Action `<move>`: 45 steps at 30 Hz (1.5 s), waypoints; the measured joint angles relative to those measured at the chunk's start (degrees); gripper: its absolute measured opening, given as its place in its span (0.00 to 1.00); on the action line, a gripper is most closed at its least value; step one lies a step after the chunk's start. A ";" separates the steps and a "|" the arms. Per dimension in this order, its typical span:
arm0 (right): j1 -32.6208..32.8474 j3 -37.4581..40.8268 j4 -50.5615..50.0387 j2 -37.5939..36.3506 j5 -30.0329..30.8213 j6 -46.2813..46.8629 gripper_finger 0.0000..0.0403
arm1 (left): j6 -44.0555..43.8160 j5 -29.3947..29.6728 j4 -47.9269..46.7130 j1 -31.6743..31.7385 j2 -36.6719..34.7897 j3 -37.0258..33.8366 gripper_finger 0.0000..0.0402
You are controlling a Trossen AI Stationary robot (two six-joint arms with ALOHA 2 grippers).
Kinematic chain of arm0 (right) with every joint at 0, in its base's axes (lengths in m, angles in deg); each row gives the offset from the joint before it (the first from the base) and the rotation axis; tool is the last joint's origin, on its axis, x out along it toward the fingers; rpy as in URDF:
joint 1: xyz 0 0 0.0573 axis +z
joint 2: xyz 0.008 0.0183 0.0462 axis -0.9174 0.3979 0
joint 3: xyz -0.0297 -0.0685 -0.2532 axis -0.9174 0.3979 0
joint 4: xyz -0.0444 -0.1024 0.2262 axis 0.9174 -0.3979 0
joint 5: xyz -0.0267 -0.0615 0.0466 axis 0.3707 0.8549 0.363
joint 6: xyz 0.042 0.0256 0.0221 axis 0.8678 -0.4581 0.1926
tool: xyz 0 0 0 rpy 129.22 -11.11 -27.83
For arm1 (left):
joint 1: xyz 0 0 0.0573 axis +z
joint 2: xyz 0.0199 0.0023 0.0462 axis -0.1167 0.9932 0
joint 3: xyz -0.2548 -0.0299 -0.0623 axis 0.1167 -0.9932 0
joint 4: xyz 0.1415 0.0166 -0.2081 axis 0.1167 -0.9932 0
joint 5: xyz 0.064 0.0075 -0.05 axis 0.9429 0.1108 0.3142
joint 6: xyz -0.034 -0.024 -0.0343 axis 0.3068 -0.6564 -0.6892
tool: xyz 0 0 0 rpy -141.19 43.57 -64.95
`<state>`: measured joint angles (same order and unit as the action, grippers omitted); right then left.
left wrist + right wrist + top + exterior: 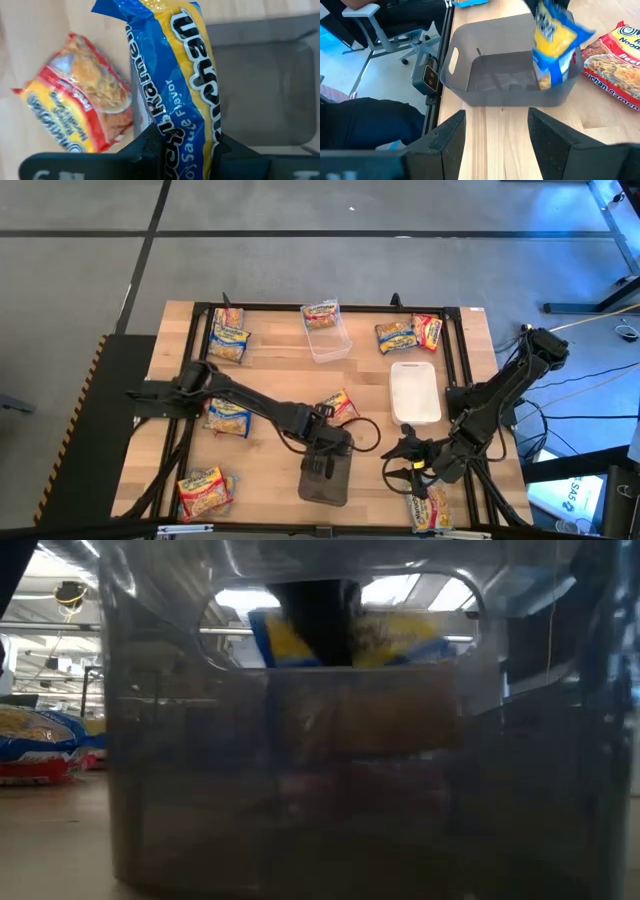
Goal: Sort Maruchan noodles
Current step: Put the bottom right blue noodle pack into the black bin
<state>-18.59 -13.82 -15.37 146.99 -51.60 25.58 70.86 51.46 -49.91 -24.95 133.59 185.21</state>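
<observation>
A blue-banded yellow Maruchan noodle packet (175,75) hangs over the dark grey tray (490,80), which stands near the table's front edge at the middle. My left gripper (185,145) is shut on this packet above the tray (325,488). A red-banded packet (80,115) lies flat on the table just beside the tray's far side. My right gripper (497,125) stands open to the right of the tray (400,465), with nothing between its fingers. My left gripper pinches the blue-banded packet between its two fingers at one end (180,135), its flat faces against the fingers (145,150). The fingers slant steeply down from above. The packet (552,40) hangs below them over the tray's far part; whether its lower end touches the tray, I cannot tell.
A white tray (415,392) lies right of centre. A clear tub (330,340) at the far middle holds one packet (320,313). More packets lie at the far left (228,335), left (228,417), near left (205,490), far right (410,333) and near right (430,508).
</observation>
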 joint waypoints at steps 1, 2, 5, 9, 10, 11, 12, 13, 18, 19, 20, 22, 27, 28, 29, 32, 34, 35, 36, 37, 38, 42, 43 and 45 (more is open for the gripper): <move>0.02 0.00 -0.08 -0.02 0.06 0.01 0.46 | -0.76 -0.04 -0.66 0.05 0.54 -0.05 0.17; 0.00 0.00 -0.15 -0.02 0.06 0.02 0.46 | -1.22 -0.19 -0.88 0.23 1.10 -0.05 0.17; 0.02 0.00 -0.38 -0.02 0.08 0.04 0.46 | -2.84 -1.12 -1.09 0.66 2.28 0.00 0.17; 0.00 0.00 -0.49 -0.02 0.10 0.04 0.46 | -3.96 -1.91 -0.92 1.00 2.69 0.04 0.17; 0.00 -0.01 -0.53 -0.02 0.10 0.05 0.46 | -3.96 -1.88 -0.84 1.00 2.69 0.04 0.17; 0.02 0.00 -0.52 -0.02 0.10 0.07 0.46 | -3.96 -1.82 -0.83 1.00 2.67 0.04 0.17; 0.00 0.00 -0.47 -0.02 0.10 0.07 0.46 | -3.96 -1.81 -0.85 1.00 2.44 -0.01 0.17; 0.02 -0.02 -0.51 -0.02 0.10 0.07 0.46 | -4.08 -1.77 -0.92 1.02 2.31 -0.02 0.17; 0.00 -0.02 -0.49 -0.02 0.10 0.07 0.46 | -4.33 -1.82 -0.90 1.02 2.23 -0.02 0.17; 0.00 -0.02 -0.46 -0.02 0.10 0.07 0.46 | -4.34 -2.26 -0.91 1.02 2.23 -0.02 0.18; 0.02 -0.02 -0.47 -0.02 0.08 0.07 0.46 | -4.34 -2.73 -0.90 1.02 2.23 -0.02 0.19; 0.00 -0.02 -0.44 -0.02 -0.03 0.09 0.46 | -4.40 -3.04 -0.90 1.02 2.23 -0.02 0.23; 0.01 -0.02 -0.44 -0.02 -0.05 0.11 0.46 | -4.50 -2.76 -0.90 1.00 2.23 -0.04 0.36; 0.00 -0.02 -0.44 -0.02 -0.05 0.11 0.46 | -5.01 -1.85 -1.19 1.00 2.23 0.08 0.38; 0.00 -0.02 -0.44 -0.02 -0.05 0.11 0.46 | -5.54 -1.07 -1.64 1.00 2.23 0.35 0.40; 0.00 -0.02 -0.47 -0.02 -0.05 0.10 0.46 | -5.49 -0.67 -3.05 1.01 2.23 2.21 0.43; 0.01 -0.02 -0.49 -0.02 -0.07 0.09 0.46 | -5.25 -0.82 -4.82 1.00 2.23 4.09 0.43; 0.00 -0.02 -0.49 -0.02 -0.07 0.09 0.46 | -4.99 -0.98 -5.42 1.00 2.23 5.08 0.43; 0.01 -0.02 -0.51 -0.02 -0.07 0.09 0.46 | -4.60 -1.11 -5.82 1.00 2.20 6.15 0.43; 0.00 -0.02 -0.53 -0.02 -0.07 0.08 0.46 | -4.23 -1.10 -6.14 0.98 2.18 7.14 0.43; 0.00 -0.02 -0.54 -0.02 -0.07 0.07 0.46 | -4.07 -0.81 -6.21 0.98 2.14 7.88 0.43; 0.00 -0.02 -0.55 -0.02 -0.08 0.07 0.46 | -3.03 2.40 -6.30 1.14 2.12 8.49 0.43; 0.01 -0.02 -0.57 -0.02 -0.07 0.07 0.46 | -2.91 3.10 -6.28 1.16 2.25 8.48 0.43; 0.00 -0.02 -0.57 -0.02 -0.06 0.07 0.46 | -2.79 3.41 -5.84 1.23 2.57 8.48 0.43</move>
<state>-18.59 -13.85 -15.94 146.97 -51.66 25.65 68.07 54.87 -55.74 -23.72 136.16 193.69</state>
